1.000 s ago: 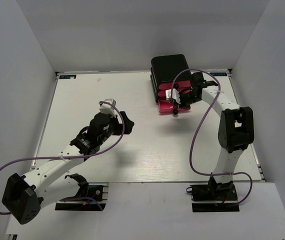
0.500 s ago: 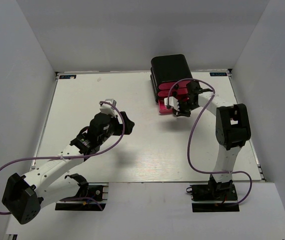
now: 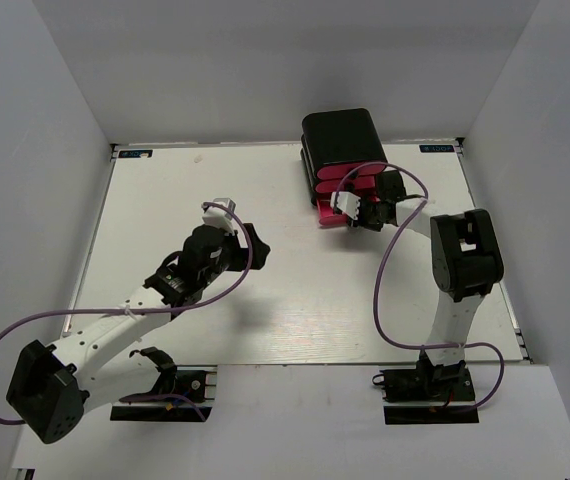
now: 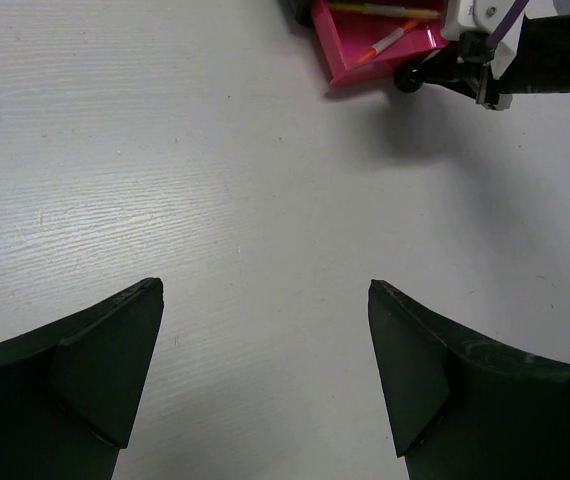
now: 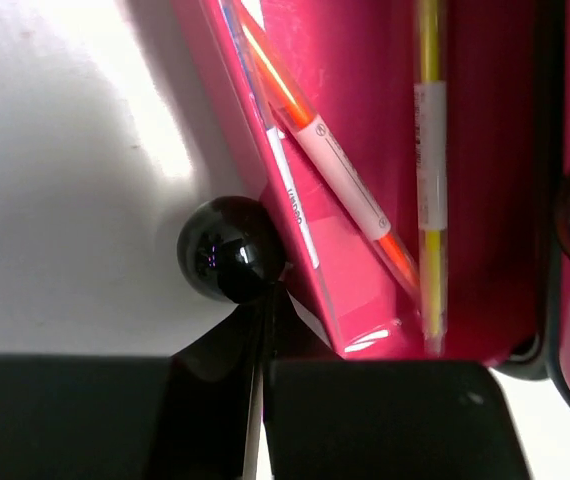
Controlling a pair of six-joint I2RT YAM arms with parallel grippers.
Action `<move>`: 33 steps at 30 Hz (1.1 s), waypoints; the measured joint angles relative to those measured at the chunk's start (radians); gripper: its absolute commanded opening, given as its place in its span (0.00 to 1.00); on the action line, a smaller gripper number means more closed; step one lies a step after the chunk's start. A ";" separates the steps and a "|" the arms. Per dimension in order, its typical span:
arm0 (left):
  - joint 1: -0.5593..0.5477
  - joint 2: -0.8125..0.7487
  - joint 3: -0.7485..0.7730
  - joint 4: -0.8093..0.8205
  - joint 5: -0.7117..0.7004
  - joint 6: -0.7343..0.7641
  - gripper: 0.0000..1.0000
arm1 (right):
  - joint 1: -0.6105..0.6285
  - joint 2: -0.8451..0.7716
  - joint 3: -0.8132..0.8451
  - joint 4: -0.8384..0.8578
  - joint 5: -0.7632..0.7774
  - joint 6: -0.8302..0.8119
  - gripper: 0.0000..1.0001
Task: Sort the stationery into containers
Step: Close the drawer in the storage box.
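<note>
Two pens (image 5: 350, 185) in open pink drawer (image 5: 365, 100) — right tool (image 5: 270, 300) closed, seemingly touching knob (image 5: 230, 248); left tool (image 4: 265, 290) open.

White table (image 3: 165, 200), black cabinet (image 3: 340, 128) apparently standing at far edge

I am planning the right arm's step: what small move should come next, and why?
Probably push the pink open drawer into the glossy black cabinet. The shut right gripper rests against its black round knob, and two pens already lie inside.
</note>
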 measured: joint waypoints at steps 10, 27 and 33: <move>0.000 0.006 0.000 0.000 0.004 0.002 0.93 | 0.000 -0.008 -0.042 0.164 0.031 0.047 0.01; 0.000 0.015 0.000 -0.001 0.006 0.008 0.93 | 0.013 0.063 -0.014 0.297 0.050 0.056 0.15; 0.000 0.016 0.010 -0.002 0.006 0.008 0.93 | 0.014 0.085 0.006 0.323 0.055 0.057 0.16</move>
